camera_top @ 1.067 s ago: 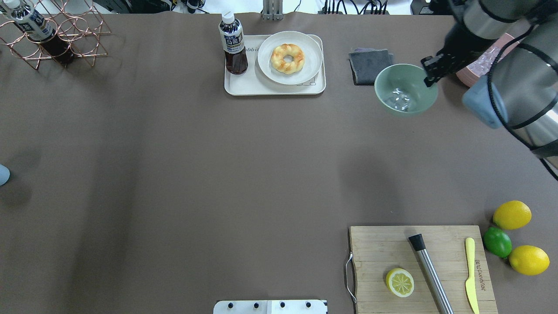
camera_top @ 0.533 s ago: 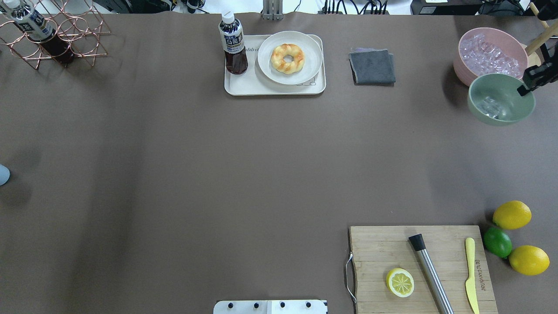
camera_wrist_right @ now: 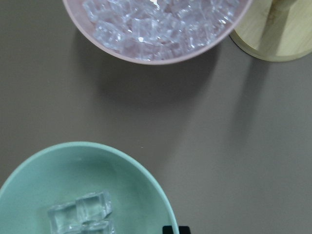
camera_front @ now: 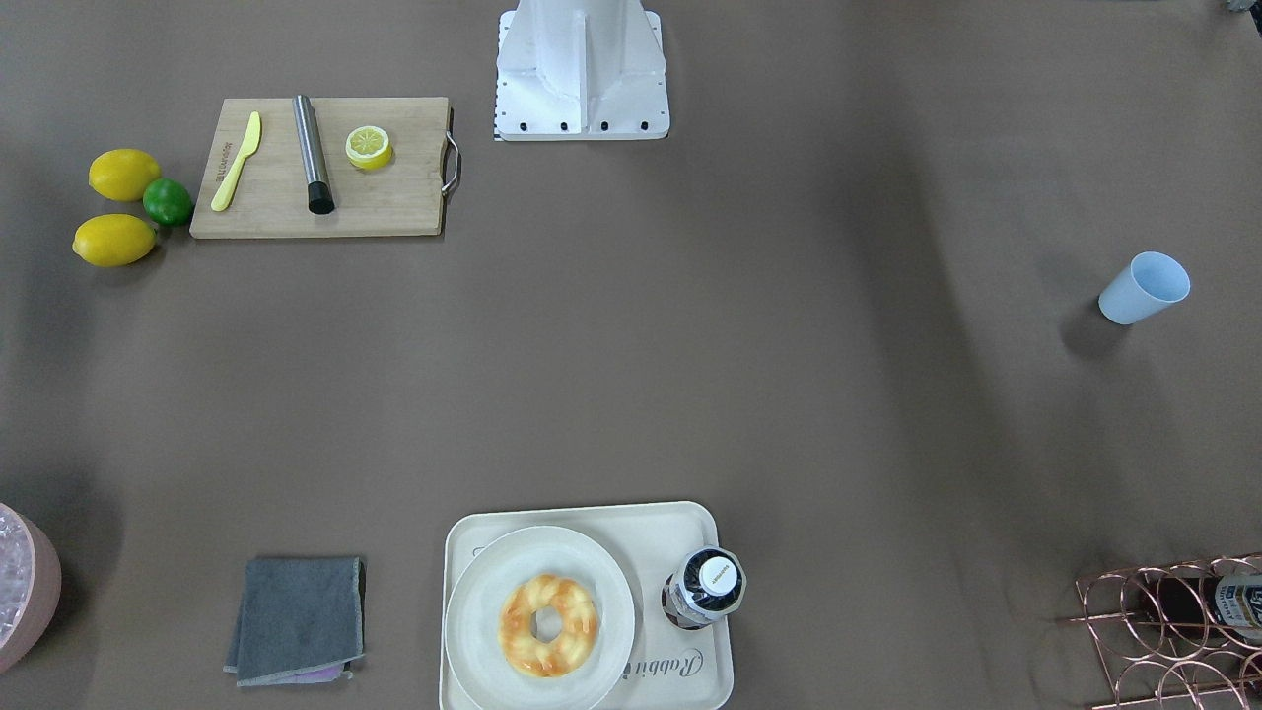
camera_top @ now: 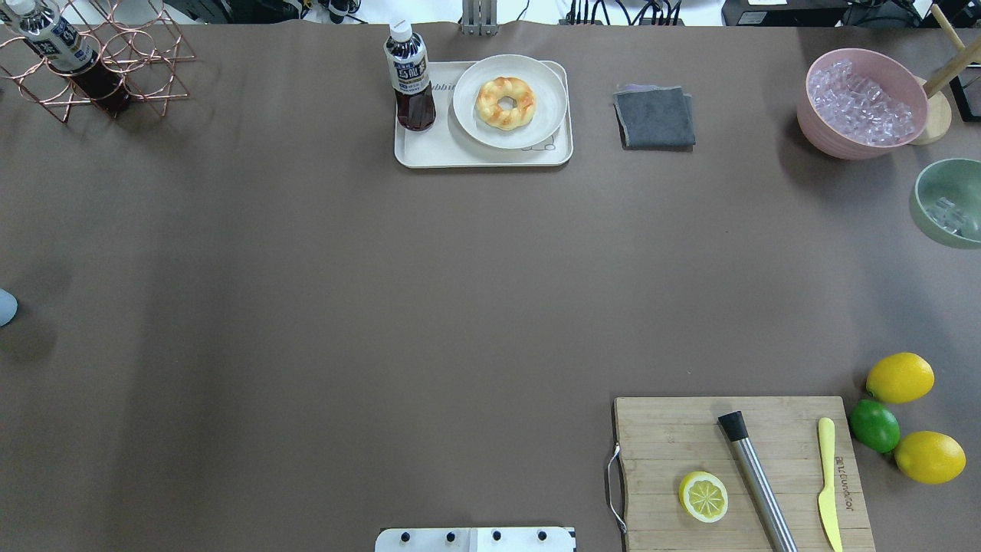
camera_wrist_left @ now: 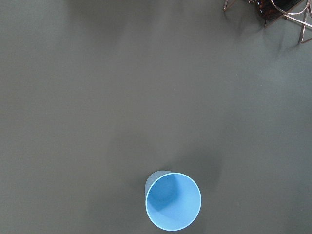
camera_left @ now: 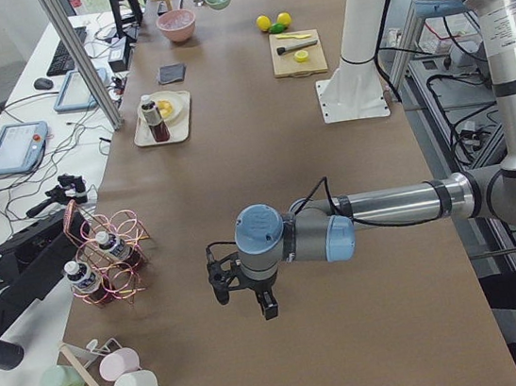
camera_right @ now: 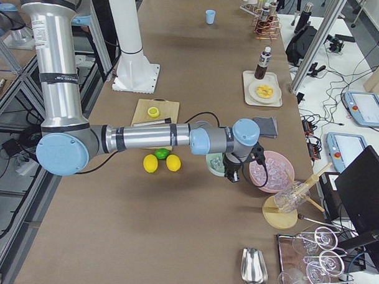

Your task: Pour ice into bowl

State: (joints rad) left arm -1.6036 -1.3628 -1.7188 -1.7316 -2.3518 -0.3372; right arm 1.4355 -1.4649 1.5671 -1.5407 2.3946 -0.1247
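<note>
The mint-green bowl (camera_top: 950, 203) is at the table's right edge, in front of the pink tub, and holds a few clear ice cubes (camera_top: 947, 216). In the right wrist view the bowl (camera_wrist_right: 73, 165) and its ice (camera_wrist_right: 80, 212) fill the lower left, and a black fingertip (camera_wrist_right: 170, 229) sits at the rim. My right gripper (camera_right: 231, 174) holds the bowl (camera_right: 213, 163) by that rim. My left gripper (camera_left: 244, 304) hangs above the table over the light blue cup (camera_wrist_left: 173, 201); it is open.
The pink tub (camera_top: 862, 103) is full of ice, with a wooden stand (camera_top: 931, 123) beside it. A grey cloth (camera_top: 655, 115), a tray (camera_top: 414, 149) with bottle and doughnut plate, a cutting board (camera_top: 659, 445), lemons (camera_top: 900, 377) and a copper rack (camera_top: 115, 61) stand around.
The bowl with its ice has moved right and toward the robot, from beside the grey cloth to the table's right edge. The right arm has left the overhead view.
</note>
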